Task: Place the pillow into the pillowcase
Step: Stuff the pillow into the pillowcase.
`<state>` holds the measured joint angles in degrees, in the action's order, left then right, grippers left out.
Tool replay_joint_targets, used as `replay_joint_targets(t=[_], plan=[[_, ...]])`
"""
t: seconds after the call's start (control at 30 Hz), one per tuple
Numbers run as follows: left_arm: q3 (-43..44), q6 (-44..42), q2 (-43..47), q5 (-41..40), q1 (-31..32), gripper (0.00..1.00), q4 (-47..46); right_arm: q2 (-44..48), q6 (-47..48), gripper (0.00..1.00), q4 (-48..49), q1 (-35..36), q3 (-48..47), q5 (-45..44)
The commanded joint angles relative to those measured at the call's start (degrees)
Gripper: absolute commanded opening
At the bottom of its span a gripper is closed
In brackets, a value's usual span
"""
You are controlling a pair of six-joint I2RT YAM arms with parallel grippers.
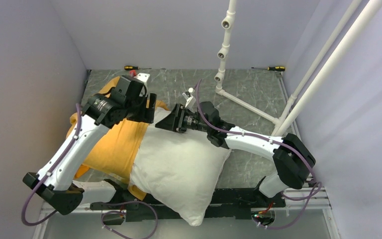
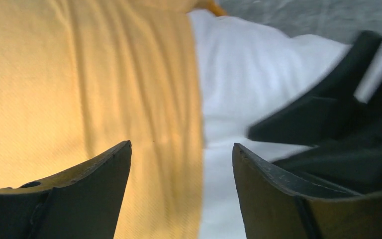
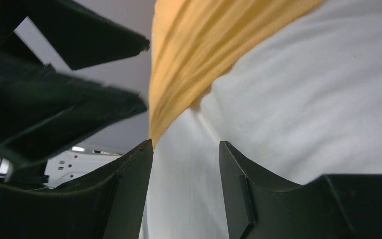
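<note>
The white pillow (image 1: 179, 167) lies across the table with its far-left end inside the orange-yellow pillowcase (image 1: 112, 147); the rest sticks out toward the near edge. My left gripper (image 1: 148, 110) hovers over the case's open hem, its jaws open with the pillowcase (image 2: 79, 84) and the pillow (image 2: 248, 74) below the gap (image 2: 182, 144). My right gripper (image 1: 163, 122) points at the same spot from the right, open, its jaws (image 3: 186, 142) straddling smooth pillow (image 3: 303, 99) fabric just under the pillowcase hem (image 3: 194, 59). The two grippers are close together. No print shows on the case.
A white pipe frame (image 1: 224, 50) stands at the back right, with its slanted poles (image 1: 328, 64) running to the right wall. Two screwdrivers (image 1: 134, 67) (image 1: 276, 68) lie along the far edge. A small red object (image 1: 140, 76) sits behind the left gripper. Grey walls close in on both sides.
</note>
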<state>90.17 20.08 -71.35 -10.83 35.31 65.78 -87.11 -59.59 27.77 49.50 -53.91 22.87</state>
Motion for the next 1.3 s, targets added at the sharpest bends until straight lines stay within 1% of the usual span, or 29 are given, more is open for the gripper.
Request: replay_joint_targets(t=[0.0,0.1,0.27,0.3,0.33,0.37,0.4,0.43,0.5,0.57,0.6,0.7,0.77,0.83,0.93,1.03,1.07,1.1,1.13,1.17,1.2,1.23,1.27], plan=[[-3.39,-6.03,-1.77,-1.35,-4.23,0.76,-3.6,2.14,4.47,0.56,-8.15,0.09,-1.37,-3.51],[-4.06,-7.5,-4.23,-1.97,-5.21,0.71,-4.53,2.49,5.2,0.57,-9.79,0.1,-1.37,-3.89],[-5.93,-8.58,-6.43,1.78,-5.78,0.63,-6.25,2.52,5.02,0.57,-9.99,0.08,-0.68,-4.15],[-6.4,-8.49,-6.7,1.82,-5.78,0.57,-6.15,2.41,5.46,0.57,-10.8,0.08,-1.17,-4.15],[-6.67,-8.35,-7.07,1.11,-5.78,0.41,-5.78,2.39,5.98,0.58,-11.72,0.08,-1.72,-4.27],[-6.83,-8.07,-7.46,-0.09,-5.78,0.29,-5.15,2.41,6.54,0.58,-12.57,0.08,-2.41,-4.32],[-6.73,-7.87,-7.94,-1.43,-5.86,0.11,-4.23,2.44,7.08,0.59,-13.5,0.09,-3.07,-4.51],[-6.56,-7.55,-8.27,-2.61,-5.87,0.0,-3.69,2.47,7.62,0.59,-14.28,0.08,-3.69,-4.73],[-5.26,-7.06,-8.43,-2.96,-5.87,0.0,-2.82,2.46,8.83,0.61,-16.05,0.08,-4.96,-5.05],[-3.23,-6.93,-7.53,-1.61,-5.87,0.0,-2.86,2.26,10.67,0.67,-17.74,0.08,-6.88,-5.41],[-1.99,-6.93,-6.73,0.02,-5.87,0.0,-3.3,2.02,11.52,0.71,-18.9,0.08,-7.74,-5.97],[1.69,-6.06,-4.16,5.59,-5.87,0.0,-4.32,1.52,14.31,0.85,-22.02,0.12,-9.96,-8.23],[3.94,-5.3,-2.27,10.42,-5.87,0.0,-5.19,0.67,16.31,0.91,-24.18,0.13,-11.13,-9.74],[5.27,-4.16,-1.33,15.35,-5.78,0.0,-5.87,-1.55,18.13,0.94,-25.59,0.16,-12.53,-9.43],[6.15,-2.23,-0.34,21.16,-5.69,0.0,-6.65,-5.6,18.5,0.96,-24.46,0.28,-13.9,-5.03],[5.11,0.46,1.46,25.89,-5.53,0.0,-9.39,-8.42,13.8,0.95,-16.93,0.55,-11.39,-1.8],[4.63,1.43,2.11,27.18,-5.52,0.0,-10.43,-9.35,11.99,0.92,-13.53,0.59,-10.44,-0.66],[4.36,2.3,2.71,28.31,-5.45,0.0,-11.28,-10.5,10.66,0.85,-10.99,0.64,-10.15,0.07],[4.13,3.4,3.31,28.89,-5.43,0.0,-12.05,-11.37,9.7,0.76,-8.54,0.87,-10.18,0.58],[3.99,4.55,4.03,29.38,-5.43,0.0,-12.78,-12.43,8.73,0.64,-7.25,1.09,-10.38,1.04],[3.61,5.36,4.49,29.93,-5.43,0.0,-13.76,-13.34,7.91,0.44,-6.25,1.31,-10.76,1.64],[3.43,6.08,4.83,30.37,-5.47,0.0,-14.38,-14.24,6.92,0.3,-5.02,1.49,-10.93,2.26],[3.38,6.53,5.08,30.89,-5.43,0.0,-14.86,-14.79,6.05,0.18,-3.8,1.75,-10.91,2.87]])
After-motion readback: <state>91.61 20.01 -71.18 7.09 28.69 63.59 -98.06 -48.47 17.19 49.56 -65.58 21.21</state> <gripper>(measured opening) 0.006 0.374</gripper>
